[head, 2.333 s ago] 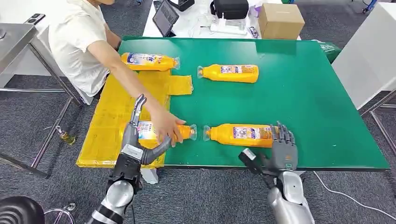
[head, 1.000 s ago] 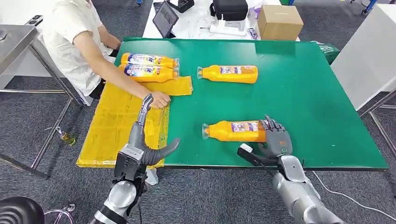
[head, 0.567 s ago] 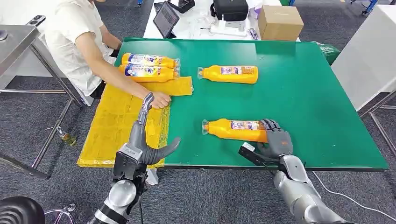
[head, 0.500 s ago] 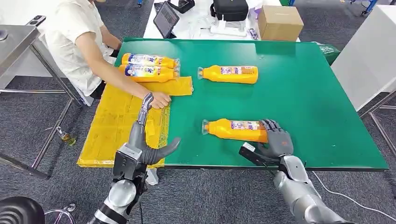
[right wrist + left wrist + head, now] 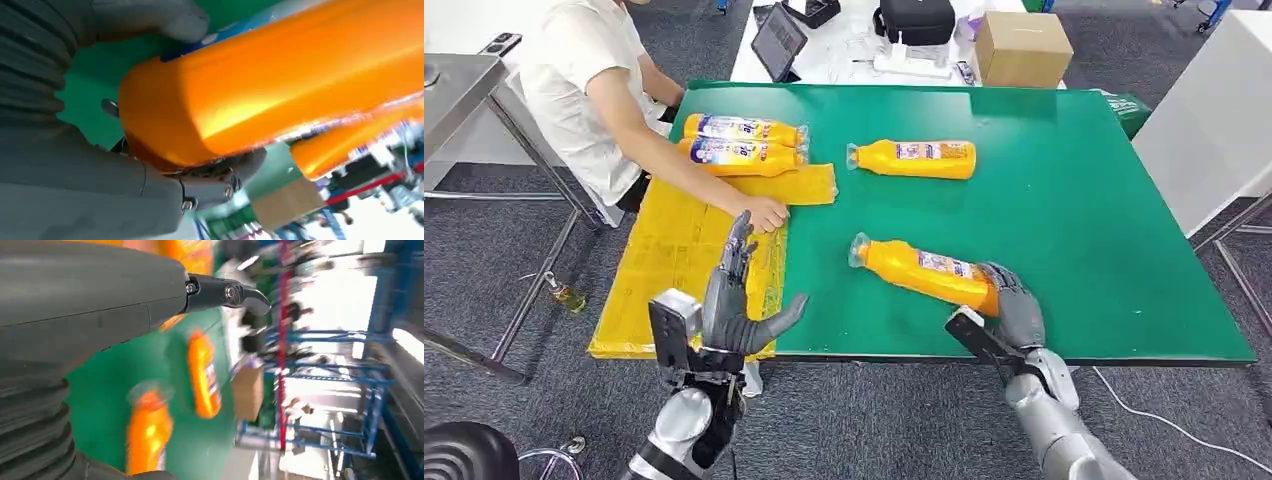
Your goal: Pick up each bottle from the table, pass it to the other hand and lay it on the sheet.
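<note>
Two orange bottles [image 5: 742, 142] are already laid side by side on the yellow sheet [image 5: 679, 250] at the upper left of the head view, beside a seated person whose hand [image 5: 766, 213] rests on the sheet. A third orange bottle [image 5: 921, 271] is gripped at its base by the right hand [image 5: 1014, 305] in the lower centre of the frame, tilted, its capped end pointing up-left over the green table [image 5: 1074, 200]. The left hand [image 5: 736, 305] is held spread and empty at the lower left, above the sheet's near edge. A fourth bottle [image 5: 912, 158] lies untouched on the table at upper centre. About half the work is judged done: the handover and laying of the held bottle are not yet done, then the last bottle.
</note>
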Robot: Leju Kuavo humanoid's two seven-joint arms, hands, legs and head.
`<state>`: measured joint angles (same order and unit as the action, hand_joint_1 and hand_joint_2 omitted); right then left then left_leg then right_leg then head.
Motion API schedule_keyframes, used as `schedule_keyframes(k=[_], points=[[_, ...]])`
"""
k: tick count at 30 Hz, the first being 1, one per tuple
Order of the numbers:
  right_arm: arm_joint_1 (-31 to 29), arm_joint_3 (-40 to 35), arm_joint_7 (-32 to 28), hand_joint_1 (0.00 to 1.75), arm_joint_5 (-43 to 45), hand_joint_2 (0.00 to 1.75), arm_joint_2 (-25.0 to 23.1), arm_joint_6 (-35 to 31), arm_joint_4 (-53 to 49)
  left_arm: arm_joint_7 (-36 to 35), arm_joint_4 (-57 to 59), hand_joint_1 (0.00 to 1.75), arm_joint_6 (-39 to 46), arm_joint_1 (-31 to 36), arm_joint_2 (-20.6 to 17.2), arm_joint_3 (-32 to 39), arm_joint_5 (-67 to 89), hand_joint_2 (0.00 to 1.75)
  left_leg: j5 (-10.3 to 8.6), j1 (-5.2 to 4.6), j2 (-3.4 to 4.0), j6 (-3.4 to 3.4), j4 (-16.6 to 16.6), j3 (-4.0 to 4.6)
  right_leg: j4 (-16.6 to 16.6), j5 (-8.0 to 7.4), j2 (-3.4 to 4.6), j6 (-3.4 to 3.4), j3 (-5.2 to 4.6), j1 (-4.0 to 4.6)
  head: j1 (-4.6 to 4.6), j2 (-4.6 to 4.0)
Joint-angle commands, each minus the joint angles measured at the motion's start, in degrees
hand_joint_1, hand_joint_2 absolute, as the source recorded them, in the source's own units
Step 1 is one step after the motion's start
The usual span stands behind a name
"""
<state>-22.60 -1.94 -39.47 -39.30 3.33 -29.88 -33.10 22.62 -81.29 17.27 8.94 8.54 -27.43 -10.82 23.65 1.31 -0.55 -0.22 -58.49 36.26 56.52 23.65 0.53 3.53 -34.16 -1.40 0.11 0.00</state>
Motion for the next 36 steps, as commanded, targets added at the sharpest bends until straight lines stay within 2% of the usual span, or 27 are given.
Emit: schedule_keyframes(k=[1,3,6,11,14,17,18,20,23,25,31,36], points=[[11.14,-5.30,0.73,1.75,14.77,1.75,-5.10,3.27,-28.10,-1.01,4.57,0.00,-0.77,-2.93,0.04,0.75,-12.26,1.75,0.12,0.00,0.20,0.05,0.07,-0.16,-0.03,0.07,0.11,-0.21,0.08,0.05,0.00,0.00],[12.26,-6.00,0.69,1.75,16.92,1.75,-5.56,3.74,-30.70,-1.29,3.89,0.00,-0.74,-3.09,-0.32,0.11,-13.15,1.75,0.06,-0.02,0.07,0.03,0.05,0.02,0.00,0.07,0.02,-0.13,-0.07,0.01,0.00,0.00],[12.15,-5.94,0.66,1.75,17.15,1.75,-5.46,3.67,-30.26,-1.38,3.79,0.00,-0.66,-2.96,-0.29,0.07,-13.26,1.75,0.14,0.00,0.07,0.08,0.03,-0.09,-0.02,0.15,0.00,-0.18,0.06,0.05,0.00,0.00],[12.62,-6.16,-0.53,1.75,21.15,1.75,-7.05,3.57,-30.52,-1.79,3.94,0.00,-0.29,-2.73,-0.15,-0.56,-14.66,1.75,0.04,-0.01,0.01,0.05,0.03,0.21,-0.01,0.07,-0.01,-0.10,-0.21,0.01,0.00,0.00],[12.89,-7.03,-0.53,1.75,22.73,1.75,-7.89,3.14,-30.82,-1.80,2.84,0.00,-0.36,-3.23,-0.43,-1.58,-14.80,1.75,0.11,0.01,0.10,0.07,0.04,0.04,-0.03,0.12,0.04,-0.20,-0.06,0.05,0.00,0.00],[12.68,-10.81,-0.53,1.75,22.85,1.75,-8.84,5.72,-30.31,-1.76,2.91,0.00,-0.55,-2.70,-0.30,-2.54,-14.88,1.75,0.04,0.00,0.02,0.03,0.03,0.24,-0.01,0.07,0.00,-0.10,-0.25,0.02,0.00,0.00],[12.49,-11.99,-0.50,1.75,22.75,1.75,-9.39,6.20,-29.77,-1.77,3.16,0.00,-0.64,-2.27,-0.23,-2.78,-14.88,1.75,0.12,0.01,0.08,0.07,0.04,0.04,-0.03,0.14,0.01,-0.20,-0.07,0.05,0.00,0.00],[11.20,-17.37,-0.53,1.75,21.72,1.75,-9.98,8.86,-26.77,-1.73,3.64,0.00,-1.98,-0.94,-0.15,-3.53,-15.32,1.75,0.15,0.03,0.17,0.07,0.02,0.02,-0.02,0.13,0.10,-0.19,-0.08,0.07,0.00,0.00],[10.04,-21.86,-0.53,1.75,20.88,1.75,-11.92,7.97,-23.63,-1.87,4.21,0.00,-2.42,0.54,0.30,-4.04,-15.33,1.75,0.10,0.04,0.19,0.05,0.02,0.10,0.00,0.08,0.11,-0.17,-0.19,0.08,0.00,0.00],[10.05,-22.00,-0.53,1.75,20.83,1.75,-12.09,7.80,-23.54,-1.89,4.23,0.00,-2.37,0.63,0.36,-4.05,-15.29,1.75,0.07,0.06,0.14,0.04,0.02,0.16,-0.01,0.06,0.08,-0.15,-0.22,0.08,0.00,0.00],[8.39,-30.99,-0.53,1.75,20.26,1.75,-11.98,5.62,-23.61,-2.56,5.32,0.00,-2.46,2.25,0.62,-4.28,-16.54,1.75,0.07,0.03,0.12,0.08,0.02,0.15,-0.01,0.07,0.06,-0.14,-0.19,0.05,0.02,0.00],[7.65,-33.98,-0.53,1.75,20.60,1.75,-12.71,5.39,-21.89,-2.33,5.53,0.00,-2.46,3.26,1.09,-3.76,-17.52,1.75,0.02,0.04,0.02,0.03,0.04,0.25,-0.01,0.06,-0.01,-0.10,-0.28,0.04,0.02,0.00]])
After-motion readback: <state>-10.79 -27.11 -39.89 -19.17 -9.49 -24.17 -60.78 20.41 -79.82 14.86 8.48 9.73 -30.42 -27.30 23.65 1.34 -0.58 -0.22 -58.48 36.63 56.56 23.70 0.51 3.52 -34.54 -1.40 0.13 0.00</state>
